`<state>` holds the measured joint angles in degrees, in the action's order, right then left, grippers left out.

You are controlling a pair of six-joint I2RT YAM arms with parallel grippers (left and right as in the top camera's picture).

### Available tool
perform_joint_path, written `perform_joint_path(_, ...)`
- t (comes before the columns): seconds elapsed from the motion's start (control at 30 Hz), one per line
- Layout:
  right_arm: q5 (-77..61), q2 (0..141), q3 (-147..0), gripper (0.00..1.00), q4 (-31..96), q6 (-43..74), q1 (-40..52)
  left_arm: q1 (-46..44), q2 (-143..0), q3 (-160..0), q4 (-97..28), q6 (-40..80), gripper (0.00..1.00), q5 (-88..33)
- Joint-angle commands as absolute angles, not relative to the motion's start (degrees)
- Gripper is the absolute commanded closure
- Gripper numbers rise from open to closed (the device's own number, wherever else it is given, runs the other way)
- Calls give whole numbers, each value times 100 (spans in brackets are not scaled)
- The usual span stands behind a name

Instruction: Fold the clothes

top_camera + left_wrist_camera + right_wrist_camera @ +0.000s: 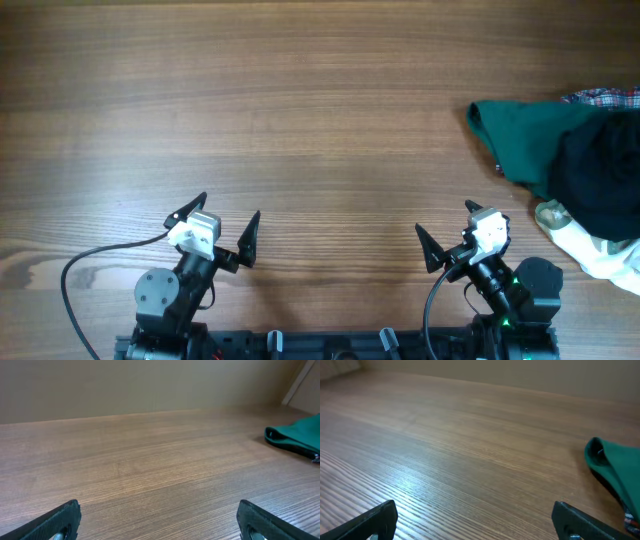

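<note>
Both arms sit at the near edge of the wooden table (300, 100), and the left gripper (218, 226) and the right gripper (450, 230) each have their fingers spread wide apart with nothing between them. The black shirt (600, 175) lies crumpled in a heap at the far right edge of the table, on top of a green garment (520, 135), with a white garment (592, 252) just beside it on the near side and well apart from the left gripper.
</note>
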<state>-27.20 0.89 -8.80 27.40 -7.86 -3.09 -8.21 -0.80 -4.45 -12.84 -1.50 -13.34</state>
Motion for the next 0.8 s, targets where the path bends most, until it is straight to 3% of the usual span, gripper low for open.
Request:
perform_joint_path(0.0, -2825, 40, -871, 1, 2744, -886, -303, -814, -82, -408, -1262, -261, 0, -1278)
perform_joint_path(0.17, -2945, 40, -871, 0, 1822, -1074, -303, -814, -82, -408, -703, -405, 0, -1225)
perform_joint_path(0.3, -3629, 40, -871, 1, 1393, 274, -303, -814, -82, -408, -274, -390, 0, -2340)
perform_joint_path(0.37, -3564, 43, -869, 1, 1295, 1341, -303, -814, -82, -408, -32, -23, 0, -2641)
perform_joint_path(0.53, -3562, 43, -797, 1, 1262, 1782, -303, -814, -82, -410, -298, 827, 0, -2547)
perform_joint_path(0.67, -3404, 187, -891, 0, 550, 3059, -303, -814, -108, -722, -285, 2421, 0, -2550)
perform_joint_path(0.77, -3269, 672, -1330, 1, 513, 3301, -303, -814, -329, -1280, -548, 2639, 0, -2547)
